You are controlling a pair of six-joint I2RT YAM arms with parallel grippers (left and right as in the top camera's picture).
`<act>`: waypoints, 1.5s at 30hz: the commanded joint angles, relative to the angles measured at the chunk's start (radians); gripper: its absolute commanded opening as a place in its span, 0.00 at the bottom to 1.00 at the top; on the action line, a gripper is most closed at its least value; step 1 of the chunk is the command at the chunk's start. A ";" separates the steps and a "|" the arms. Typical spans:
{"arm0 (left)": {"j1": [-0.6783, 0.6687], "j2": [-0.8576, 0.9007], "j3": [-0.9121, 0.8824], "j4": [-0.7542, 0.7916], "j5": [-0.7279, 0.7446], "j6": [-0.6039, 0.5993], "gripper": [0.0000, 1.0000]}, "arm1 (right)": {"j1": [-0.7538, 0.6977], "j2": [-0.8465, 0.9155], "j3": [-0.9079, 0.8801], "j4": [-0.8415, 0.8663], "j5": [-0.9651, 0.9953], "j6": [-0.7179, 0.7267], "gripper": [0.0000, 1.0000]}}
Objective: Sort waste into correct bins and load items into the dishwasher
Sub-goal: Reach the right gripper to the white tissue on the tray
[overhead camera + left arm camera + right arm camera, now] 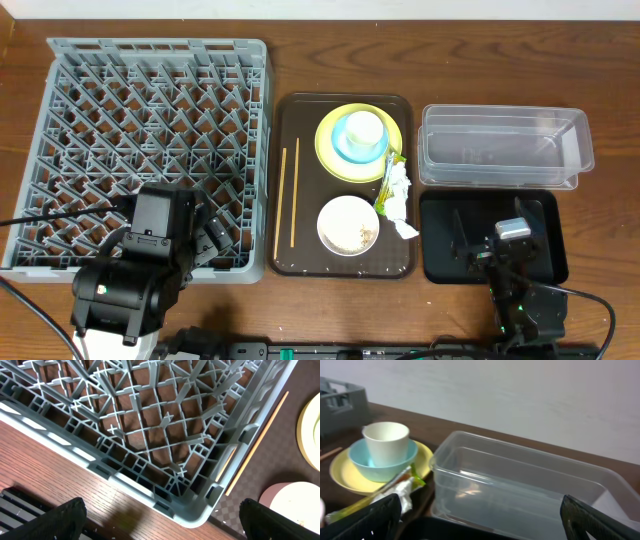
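Now we see the left claw [162, 512] standing wide with nothing between its fingers [67, 515], hanging over the near right corner of the grey dish rack [150, 48]. Through the rack's lattice, ahead and to the left of this claw, only the brown wood of the table [600, 90] shows. Just to the right of the claw lies the dark brown serving tray [300, 110], touching or almost touching the rack wall. On the tray's nearest side the two chopsticks [295, 195] lie side by side, running away from the claw. Beyond them sits the white bowl [348, 225] with whitish grains [358, 236] in its bottom. Farther ahead on the tray the yellow plate [328, 150] carries the light blue bowl [342, 152], and the white cup [363, 128] stands upright inside that bowl. The right claw [480, 515] is also spread wide and grips nothing. It is above the black tray [440, 215], though we cannot tell whether it touches it. Straight ahead of this claw and close by stands the clear tub [520, 485], which holds nothing that we can make out. To the left of the right claw, the green-and-yellow wrapper [390, 168] leans on the plate's edge. The crumpled tissue [400, 192] lies against the wrapper, along the serving tray's right side. The rack's corner wall stands between the left claw and the chopsticks.
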 commanded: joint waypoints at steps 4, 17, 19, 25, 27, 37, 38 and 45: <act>0.005 -0.002 0.005 -0.005 -0.016 0.006 0.99 | -0.015 0.000 0.027 0.013 -0.077 0.126 0.99; 0.005 -0.002 0.005 -0.005 -0.016 0.006 0.99 | -0.015 0.487 0.659 -0.432 -0.352 0.227 0.99; 0.005 -0.002 0.005 -0.005 -0.016 0.006 1.00 | -0.014 0.623 0.793 -0.544 -0.431 0.228 0.99; 0.005 -0.002 0.005 -0.005 -0.016 0.006 1.00 | -0.012 0.951 1.058 -0.614 -0.880 0.325 0.99; 0.005 -0.002 0.005 -0.005 -0.016 0.006 1.00 | 0.013 1.028 1.060 -0.558 -1.060 0.352 0.99; 0.005 -0.002 0.005 -0.005 -0.016 0.006 1.00 | 0.497 1.303 1.059 -0.596 -0.482 0.514 0.57; 0.005 -0.002 0.005 -0.005 -0.016 0.006 1.00 | 0.558 1.324 1.059 -0.597 -0.316 0.560 0.57; 0.005 -0.002 0.005 -0.005 -0.016 0.006 1.00 | 0.671 1.379 1.059 -0.682 0.262 0.672 0.39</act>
